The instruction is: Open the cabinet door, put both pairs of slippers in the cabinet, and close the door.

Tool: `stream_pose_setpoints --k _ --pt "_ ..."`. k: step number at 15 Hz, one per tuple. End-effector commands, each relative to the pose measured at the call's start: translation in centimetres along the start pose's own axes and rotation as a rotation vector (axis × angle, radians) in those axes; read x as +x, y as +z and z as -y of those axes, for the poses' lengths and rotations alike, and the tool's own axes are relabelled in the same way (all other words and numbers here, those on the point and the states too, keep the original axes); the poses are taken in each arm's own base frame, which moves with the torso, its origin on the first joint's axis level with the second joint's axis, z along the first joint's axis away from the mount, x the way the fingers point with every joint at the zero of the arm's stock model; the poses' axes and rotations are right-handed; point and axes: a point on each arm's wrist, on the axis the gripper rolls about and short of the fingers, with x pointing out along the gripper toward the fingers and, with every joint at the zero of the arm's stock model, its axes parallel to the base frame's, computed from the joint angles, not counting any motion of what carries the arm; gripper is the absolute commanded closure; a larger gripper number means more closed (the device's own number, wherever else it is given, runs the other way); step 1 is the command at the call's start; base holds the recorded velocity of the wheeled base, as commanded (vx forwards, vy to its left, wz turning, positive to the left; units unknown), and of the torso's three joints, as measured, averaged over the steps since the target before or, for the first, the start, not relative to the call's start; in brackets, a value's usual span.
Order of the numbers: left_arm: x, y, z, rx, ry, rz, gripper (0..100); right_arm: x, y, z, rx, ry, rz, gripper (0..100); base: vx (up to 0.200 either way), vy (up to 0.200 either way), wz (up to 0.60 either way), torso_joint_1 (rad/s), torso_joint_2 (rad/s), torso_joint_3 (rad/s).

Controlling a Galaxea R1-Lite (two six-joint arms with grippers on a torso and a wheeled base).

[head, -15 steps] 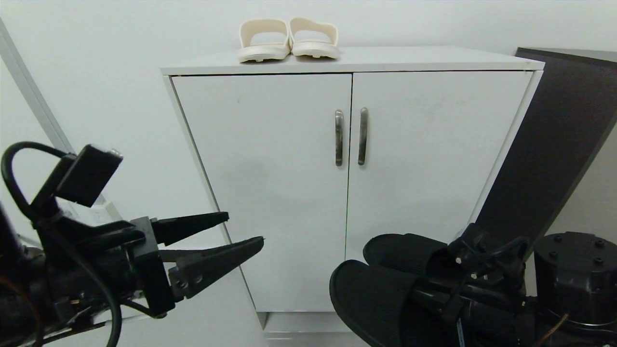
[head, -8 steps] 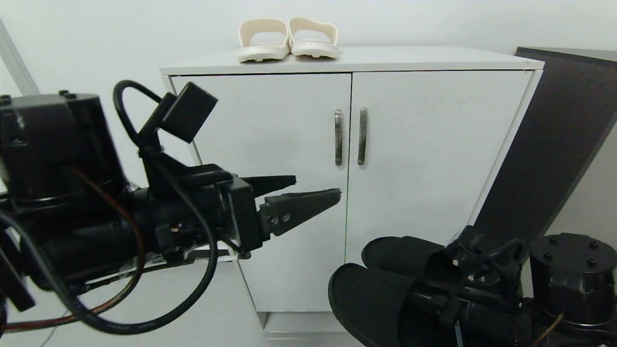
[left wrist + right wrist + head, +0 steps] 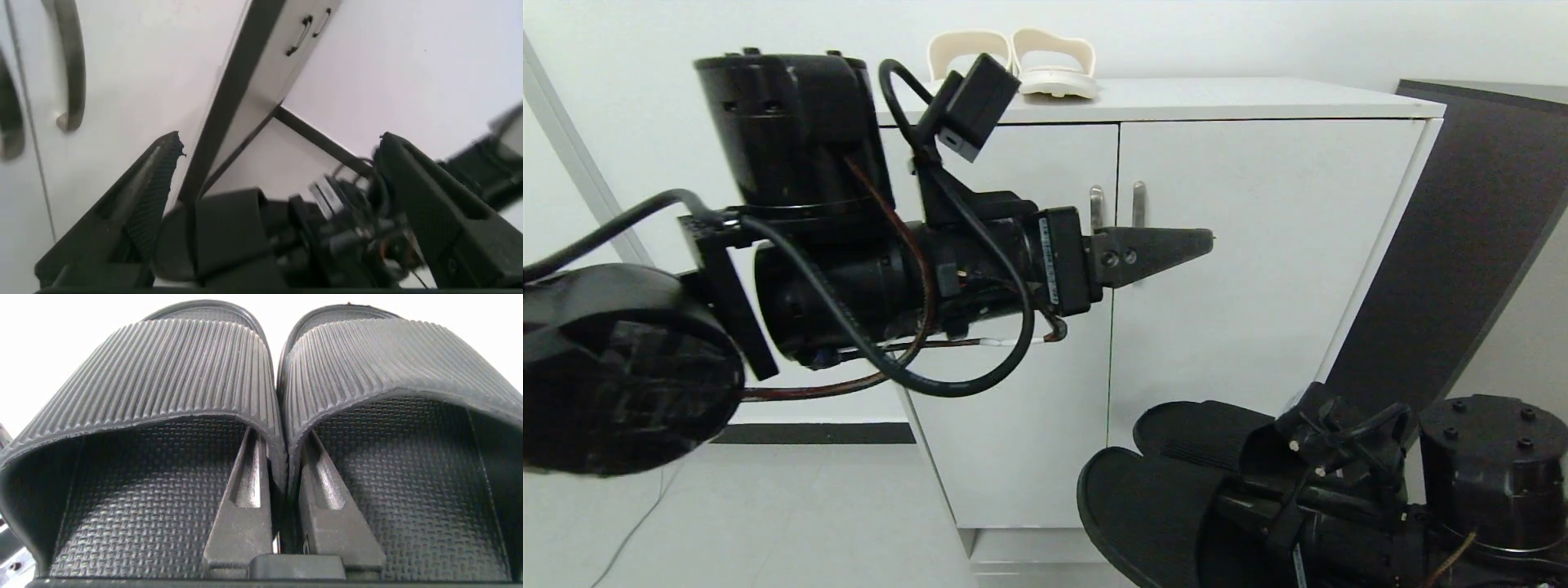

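Left gripper [image 3: 1205, 241], jaws spread wide, level with the two handles [image 3: 1138, 196] at the middle of the closed cabinet [image 3: 1258, 245]. Right gripper [image 3: 283, 449] clamped on the adjoining inner walls of the black slippers [image 3: 1168, 482], low before the cabinet's right door. Cream slippers [image 3: 1054, 69] on the cabinet top. I judge two risks: the spread jaws catching both handles (they sit close together), and an opening right door striking the held pair. The handles' lower halves, part of one cream slipper and the cabinet interior are hidden from me.
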Motion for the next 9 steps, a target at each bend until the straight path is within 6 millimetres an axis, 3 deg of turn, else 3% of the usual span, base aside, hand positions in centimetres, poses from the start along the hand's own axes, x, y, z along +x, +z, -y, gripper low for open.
stream_pose_setpoints --k 1,9 --pt "2.6 -1.0 -1.3 -0.017 0.015 -0.027 0 0.0 0.0 0.0 0.000 0.001 -0.002 100 0.000 0.000 0.00 0.000 0.00 0.000" --pt "5.4 -0.4 -3.2 0.034 0.174 0.044 0 0.4 -0.4 0.0 0.000 0.001 -0.021 100 0.000 0.000 0.00 0.000 0.00 0.000"
